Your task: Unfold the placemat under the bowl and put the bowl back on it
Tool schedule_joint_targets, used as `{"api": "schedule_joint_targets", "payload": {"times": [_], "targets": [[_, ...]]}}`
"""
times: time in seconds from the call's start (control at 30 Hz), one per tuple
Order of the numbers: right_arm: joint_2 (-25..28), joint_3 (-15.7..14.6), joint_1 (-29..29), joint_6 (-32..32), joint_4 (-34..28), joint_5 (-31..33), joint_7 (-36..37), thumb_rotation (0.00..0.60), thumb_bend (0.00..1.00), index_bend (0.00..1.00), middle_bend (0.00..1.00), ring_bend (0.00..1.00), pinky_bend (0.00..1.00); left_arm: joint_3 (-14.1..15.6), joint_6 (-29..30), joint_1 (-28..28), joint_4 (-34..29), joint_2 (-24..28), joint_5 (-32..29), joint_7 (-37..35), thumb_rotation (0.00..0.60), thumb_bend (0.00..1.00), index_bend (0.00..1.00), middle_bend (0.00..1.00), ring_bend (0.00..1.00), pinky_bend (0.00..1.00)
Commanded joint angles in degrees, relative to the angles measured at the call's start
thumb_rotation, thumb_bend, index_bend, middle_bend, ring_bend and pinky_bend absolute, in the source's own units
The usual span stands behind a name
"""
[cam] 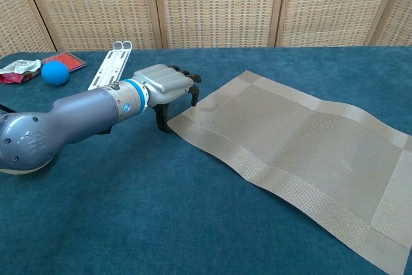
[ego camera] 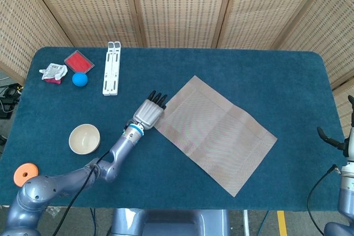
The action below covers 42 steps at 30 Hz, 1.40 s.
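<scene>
Although the placemat (ego camera: 213, 132) already lies spread flat in the middle of the bench (ego camera: 221, 64), a faint crease line across it is all that shows of a fold — so I judge the unfolding half of the job as good as done. What is left is the bowl (ego camera: 84, 139): it sits empty near the bench's left edge, well apart from the mat, and has yet to go back on top.

My left hand (ego camera: 148, 113) is over the mat's left corner, palm down, fingers curled over the edge. In the chest view the fingertips (cam: 194, 99) come down right at the corner, but I can't tell whether they pinch the weave or only touch it. It holds nothing else.

My right hand (ego camera: 344, 143) hangs off the bench's right edge, mostly out of frame; whether it is spread or closed I cannot tell.

If the corner wants a last tug to lie flatter, that is a small thing — then the left hand must go back for the bowl and set it down on the mat.
</scene>
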Motion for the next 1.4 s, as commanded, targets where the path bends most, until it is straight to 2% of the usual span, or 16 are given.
{"api": "schedule_joint_targets", "payload": {"times": [0.03,0.4,0.67,1.03,1.23,1.4], "targets": [[0.13,-0.01,-0.06,0.04,-0.17,-0.02,0.23,0.6,0.35,0.1,0.0,0.0,0.0,0.47,0.98,-0.52,2.69,-2.01,2.5,-2.72,0.6,0.25,0.32,0.0,0.0,0.0],[0.35,-0.09,-0.24,0.53,-0.75,-0.28,0.84,0.6,0.35,0.1,0.0,0.0,0.0,1.49,2.98,-0.28,7.07,-4.31,7.94,-8.82,0.6,0.45,0.36,0.0,0.0,0.0],[0.53,-0.21,-0.31,0.63,-1.13,-0.44,1.1,0.6,0.35,0.11,0.0,0.0,0.0,1.47,3.68,-0.11,9.05,-5.32,9.88,-11.81,0.6,0.46,0.42,0.0,0.0,0.0],[0.74,-0.29,-0.41,1.01,-1.44,-0.75,1.61,0.6,0.35,0.11,0.0,0.0,0.0,1.14,4.71,0.05,11.86,-6.7,12.28,-15.44,0.6,0.48,0.62,0.0,0.0,0.0],[0.88,-0.48,-0.48,1.35,-1.9,-1.18,1.7,0.6,0.35,0.11,0.0,0.0,0.0,1.47,6.3,1.11,10.6,-5.36,13.66,-16.42,0.6,0.51,0.64,0.0,0.0,0.0],[1.12,-0.64,-0.66,1.87,-2.46,-1.65,1.79,0.6,0.35,0.12,0.0,0.0,0.0,2.3,8.99,3.4,6.49,-2.12,14.83,-16.1,0.6,0.51,0.64,0.0,0.0,0.0]]}}
